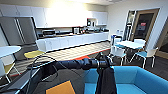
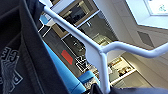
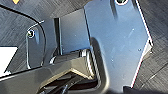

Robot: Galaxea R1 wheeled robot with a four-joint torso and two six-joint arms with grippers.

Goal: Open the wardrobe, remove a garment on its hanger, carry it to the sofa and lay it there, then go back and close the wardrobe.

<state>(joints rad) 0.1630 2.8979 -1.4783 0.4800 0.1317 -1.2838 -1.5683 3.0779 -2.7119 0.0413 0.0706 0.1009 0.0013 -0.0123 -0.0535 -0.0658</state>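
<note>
Garment (image 1: 107,81) black, pale printed graphic; hanger (image 2: 100,53) white; sofa (image 1: 140,80) bright blue; floor patch (image 1: 60,88) orange; chair seat (image 1: 33,53) yellow.

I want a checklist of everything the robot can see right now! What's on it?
Surface: dark floor with an orange patch near the robot.
Job's things: black garment hangs from the left arm's end, over the blue sofa; the white hanger shows close in the left wrist view, with the garment draped beside it.
Clutter: nothing seen on the sofa seat.
Grippers: left gripper is out over the sofa, fingers hidden by the garment; right gripper's state cannot be told.
Cables: black cables loop along the left arm.
Surroundings: kitchen counter, white table with chairs, yellow chair.
</note>
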